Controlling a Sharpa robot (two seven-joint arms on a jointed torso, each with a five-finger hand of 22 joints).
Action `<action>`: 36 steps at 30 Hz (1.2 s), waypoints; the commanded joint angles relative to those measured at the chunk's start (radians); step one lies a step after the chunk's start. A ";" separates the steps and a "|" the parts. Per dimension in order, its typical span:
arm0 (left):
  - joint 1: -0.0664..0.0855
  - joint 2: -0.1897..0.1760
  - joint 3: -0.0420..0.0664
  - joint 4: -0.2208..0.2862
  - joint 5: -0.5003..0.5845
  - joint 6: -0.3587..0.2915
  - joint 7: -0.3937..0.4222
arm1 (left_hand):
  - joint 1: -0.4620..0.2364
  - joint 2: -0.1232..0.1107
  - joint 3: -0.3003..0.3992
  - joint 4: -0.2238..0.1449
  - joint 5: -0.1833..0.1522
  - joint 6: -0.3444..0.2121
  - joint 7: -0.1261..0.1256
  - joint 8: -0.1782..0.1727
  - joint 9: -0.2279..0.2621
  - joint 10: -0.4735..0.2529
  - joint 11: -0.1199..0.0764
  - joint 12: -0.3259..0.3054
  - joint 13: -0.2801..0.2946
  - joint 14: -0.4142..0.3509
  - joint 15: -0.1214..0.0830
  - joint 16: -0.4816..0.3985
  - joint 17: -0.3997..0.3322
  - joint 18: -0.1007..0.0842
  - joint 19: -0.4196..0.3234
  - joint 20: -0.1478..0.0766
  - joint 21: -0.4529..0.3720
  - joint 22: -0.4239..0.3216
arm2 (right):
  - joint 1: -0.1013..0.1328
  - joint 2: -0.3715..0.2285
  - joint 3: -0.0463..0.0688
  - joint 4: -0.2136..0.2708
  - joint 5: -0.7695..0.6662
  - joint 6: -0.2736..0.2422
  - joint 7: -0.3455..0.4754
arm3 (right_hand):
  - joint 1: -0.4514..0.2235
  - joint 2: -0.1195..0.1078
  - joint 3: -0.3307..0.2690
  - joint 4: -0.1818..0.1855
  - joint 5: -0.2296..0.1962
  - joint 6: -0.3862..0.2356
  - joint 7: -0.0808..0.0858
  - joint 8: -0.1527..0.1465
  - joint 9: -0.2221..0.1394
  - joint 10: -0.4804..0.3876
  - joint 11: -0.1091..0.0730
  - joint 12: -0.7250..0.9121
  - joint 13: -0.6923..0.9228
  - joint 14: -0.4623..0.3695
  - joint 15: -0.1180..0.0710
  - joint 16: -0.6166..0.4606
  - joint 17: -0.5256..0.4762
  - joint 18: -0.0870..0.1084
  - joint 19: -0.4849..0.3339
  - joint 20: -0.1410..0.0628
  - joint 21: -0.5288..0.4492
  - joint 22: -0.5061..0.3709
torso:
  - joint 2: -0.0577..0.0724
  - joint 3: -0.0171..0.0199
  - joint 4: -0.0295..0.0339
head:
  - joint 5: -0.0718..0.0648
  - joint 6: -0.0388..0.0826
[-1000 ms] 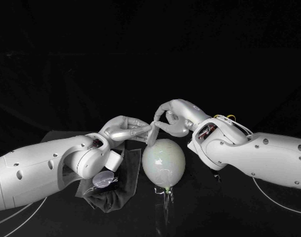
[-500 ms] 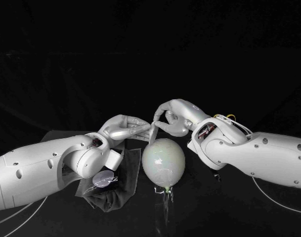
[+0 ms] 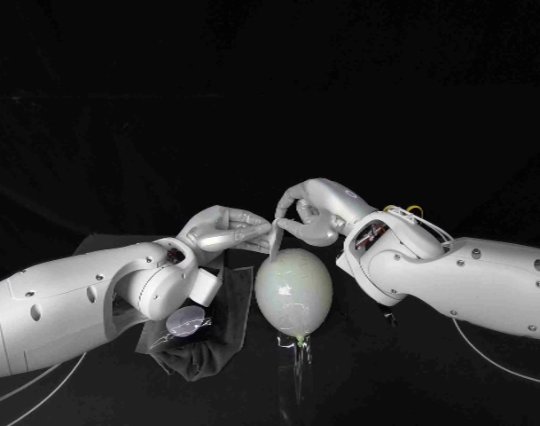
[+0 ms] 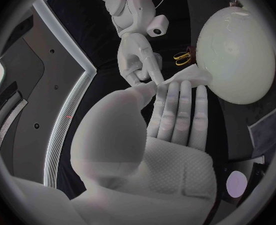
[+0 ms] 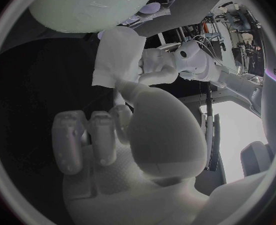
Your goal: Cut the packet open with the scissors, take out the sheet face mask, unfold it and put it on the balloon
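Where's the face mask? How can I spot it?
Find the pale egg-shaped balloon in the middle. Above its top, the silver right hand pinches a small white folded sheet mask. It's flat and floppy, not round.

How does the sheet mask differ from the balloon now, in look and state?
The balloon is large, round and glossy; the sheet mask is small, flat and folded. Neither hand grips the balloon; only the right hand pinches the sheet mask at its top end. Both are pale.
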 commanded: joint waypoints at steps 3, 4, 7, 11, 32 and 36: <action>0.001 0.003 0.001 0.003 -0.019 -0.011 0.010 | -0.008 -0.023 -0.016 0.003 0.002 0.006 -0.002 -0.005 -0.001 0.006 -0.002 0.000 0.001 0.009 -0.002 0.003 0.005 0.012 0.012 -0.002 -0.004 -0.002 | 0.001 0.001 0.001 0.001 -0.016 0.014 -0.003 | -0.002 0.006 0.005 -0.001 0.007 0.005 -0.001 0.022 0.025 0.010 0.001 0.005 0.118 0.106 -0.007 0.003 0.263 -0.014 0.111 -0.004 0.007 0.264 | 0.000 0.0000 0.0002 | -0.001 0.001; 0.001 0.003 0.001 0.003 -0.021 -0.013 0.009 | -0.008 -0.025 -0.018 0.003 0.002 0.006 -0.002 -0.006 -0.002 0.007 -0.002 0.000 0.001 0.009 -0.002 0.003 0.005 0.012 0.013 -0.003 -0.004 -0.002 | 0.001 0.001 0.001 0.001 -0.016 0.014 -0.003 | -0.002 0.006 0.005 -0.001 0.007 0.005 -0.001 0.022 0.025 0.010 0.001 0.005 0.118 0.106 -0.007 0.003 0.263 -0.014 0.111 -0.004 0.007 0.264 | 0.000 0.0000 0.0002 | -0.001 0.001; 0.001 0.003 0.001 0.003 -0.027 -0.020 0.006 | -0.011 -0.029 -0.022 0.004 0.002 0.006 -0.001 -0.006 -0.002 0.007 -0.002 0.001 0.001 0.009 -0.002 0.003 0.007 0.012 0.015 -0.003 -0.005 -0.003 | 0.001 0.001 0.001 0.001 -0.016 0.014 -0.003 | -0.002 0.006 0.005 -0.001 0.007 0.005 -0.001 0.022 0.025 0.010 0.001 0.005 0.118 0.106 -0.007 0.003 0.263 -0.014 0.111 -0.004 0.007 0.264 | 0.000 -0.0001 0.0000 | -0.001 0.001; 0.001 0.003 0.001 0.003 -0.035 -0.033 0.002 | -0.022 -0.042 -0.035 0.011 0.002 0.007 -0.001 -0.008 -0.003 0.009 -0.002 0.001 0.002 0.010 -0.002 0.004 0.010 0.012 0.018 -0.003 -0.006 -0.005 | 0.001 0.001 0.001 0.002 -0.016 0.015 -0.003 | -0.002 0.006 0.005 -0.001 0.007 0.005 -0.001 0.022 0.025 0.010 0.001 0.005 0.118 0.106 -0.007 0.003 0.263 -0.014 0.111 -0.004 0.007 0.264 | 0.000 -0.0001 0.0003 | -0.002 0.001; 0.001 0.006 0.001 0.003 -0.097 -0.075 -0.019 | -0.004 -0.071 -0.068 0.011 0.002 0.015 -0.005 -0.013 -0.006 0.016 -0.006 0.004 0.004 0.014 -0.006 0.008 0.026 0.012 0.028 -0.004 -0.014 -0.010 | 0.001 0.002 0.001 0.006 -0.020 0.022 -0.005 | -0.003 0.005 0.006 -0.002 0.007 0.005 -0.001 0.023 0.025 0.011 0.001 0.006 0.118 0.106 -0.007 0.003 0.263 -0.014 0.111 -0.004 0.007 0.264 | 0.000 0.0001 0.0001 | -0.002 0.002; 0.001 0.007 0.001 0.003 -0.103 -0.080 -0.019 | 0.026 -0.049 -0.051 0.002 0.002 0.024 -0.008 -0.011 -0.005 0.023 -0.010 0.006 0.005 0.017 -0.009 0.010 0.031 0.012 0.031 -0.005 -0.017 -0.010 | 0.001 0.002 0.001 0.006 -0.020 0.025 -0.006 | -0.003 0.005 0.006 -0.002 0.007 0.005 -0.001 0.023 0.025 0.011 0.001 0.006 0.118 0.106 -0.007 0.003 0.263 -0.014 0.111 -0.004 0.007 0.264 | 0.000 0.0001 -0.0001 | -0.003 0.003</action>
